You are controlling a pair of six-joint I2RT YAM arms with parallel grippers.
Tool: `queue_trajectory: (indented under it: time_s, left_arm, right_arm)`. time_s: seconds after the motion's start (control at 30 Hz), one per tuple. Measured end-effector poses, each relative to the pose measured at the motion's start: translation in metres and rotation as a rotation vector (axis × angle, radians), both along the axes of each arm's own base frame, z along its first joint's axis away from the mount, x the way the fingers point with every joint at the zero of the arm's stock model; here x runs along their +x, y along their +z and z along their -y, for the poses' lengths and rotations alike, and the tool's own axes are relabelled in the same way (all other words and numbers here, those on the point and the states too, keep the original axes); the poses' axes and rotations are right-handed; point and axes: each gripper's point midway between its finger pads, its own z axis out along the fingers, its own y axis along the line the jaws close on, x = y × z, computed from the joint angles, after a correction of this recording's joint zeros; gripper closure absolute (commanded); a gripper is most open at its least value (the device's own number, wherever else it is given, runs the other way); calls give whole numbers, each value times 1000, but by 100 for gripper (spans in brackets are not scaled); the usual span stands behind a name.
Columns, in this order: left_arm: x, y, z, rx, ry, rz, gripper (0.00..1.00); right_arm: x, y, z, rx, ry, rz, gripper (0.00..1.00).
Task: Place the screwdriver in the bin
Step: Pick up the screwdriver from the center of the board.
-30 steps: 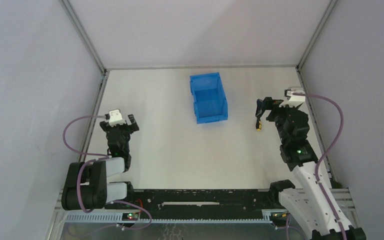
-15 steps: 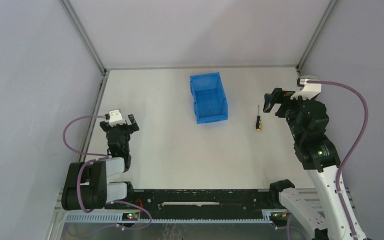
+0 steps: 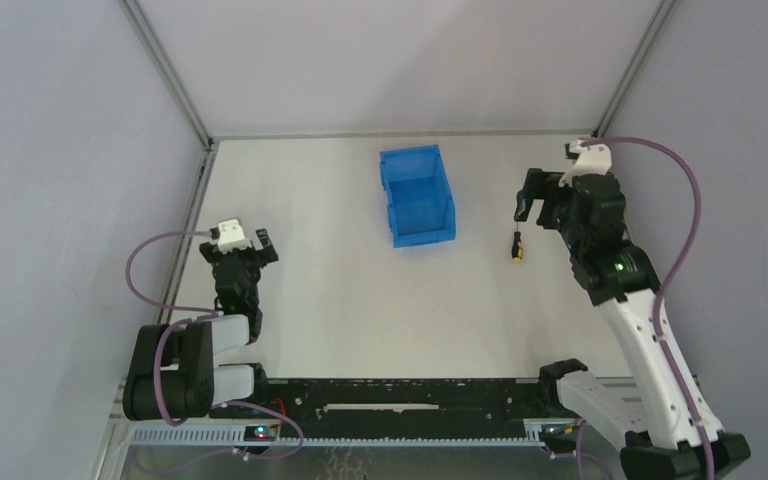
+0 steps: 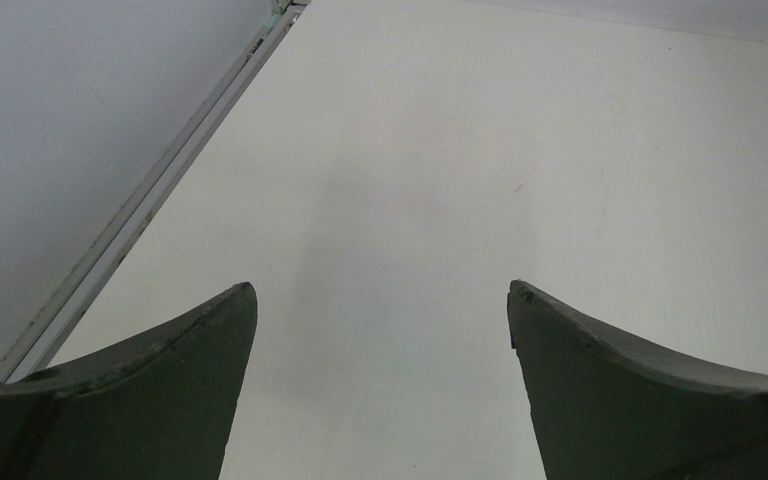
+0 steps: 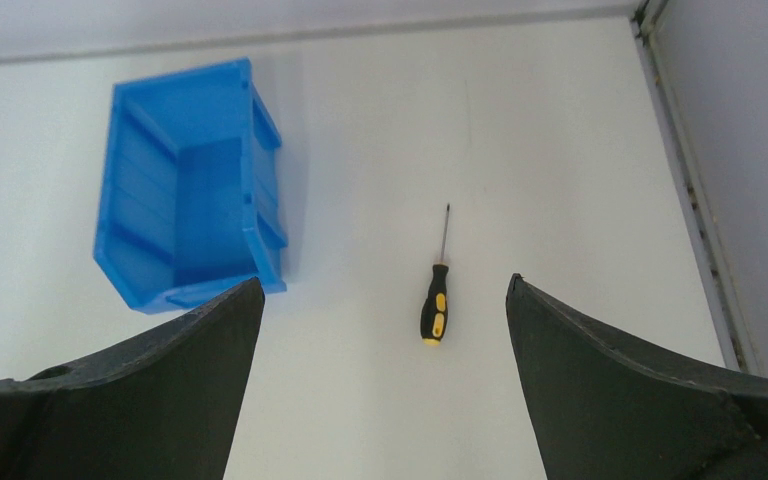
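Note:
The screwdriver (image 3: 516, 247), tiny with a black handle and an orange-yellow band, lies on the white table right of the bin (image 3: 416, 195), apart from it. In the right wrist view the screwdriver (image 5: 435, 300) lies ahead between my fingertips, shaft pointing away, with the bright blue bin (image 5: 185, 185) to the left, its lower front side nearest. My right gripper (image 3: 532, 208) is open and empty above the table, just behind the screwdriver; it also shows in the right wrist view (image 5: 384, 290). My left gripper (image 3: 240, 252) is open and empty at the far left, over bare table in its wrist view (image 4: 382, 290).
Grey walls enclose the table on three sides, with metal frame rails along the left edge (image 4: 160, 190) and right edge (image 5: 695, 200). A black rail (image 3: 400, 400) runs along the near edge between the arm bases.

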Motion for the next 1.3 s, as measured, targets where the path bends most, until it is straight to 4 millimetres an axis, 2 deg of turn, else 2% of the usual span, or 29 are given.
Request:
queue_trajectory:
  time_s: [0.13, 0.17, 0.5, 0.83, 1.03, 1.13, 1.2, 1.3]
  left_arm:
    - [0, 0, 0, 0, 0, 0, 0]
    - [0, 0, 0, 0, 0, 0, 0]
    - [0, 0, 0, 0, 0, 0, 0]
    - [0, 0, 0, 0, 0, 0, 0]
    - [0, 0, 0, 0, 0, 0, 0]
    - [0, 0, 0, 0, 0, 0, 0]
    - [0, 0, 0, 0, 0, 0, 0]
    - [0, 0, 0, 0, 0, 0, 0]
  right_arm:
    - [21, -34, -3, -17, -9, -114, 0]
    - [22, -36, -3, -17, -11, -121, 0]
    - [61, -113, 5, -29, -77, -330, 0]
    - [84, -190, 8, -21, -104, -490, 3]
    - [90, -247, 6, -22, -111, -615, 4]
    - [88, -268, 7, -31, -113, -666, 4]
    - [86, -279, 8, -36, -117, -696, 6]
    - [85, -283, 12, -29, -124, -710, 11]
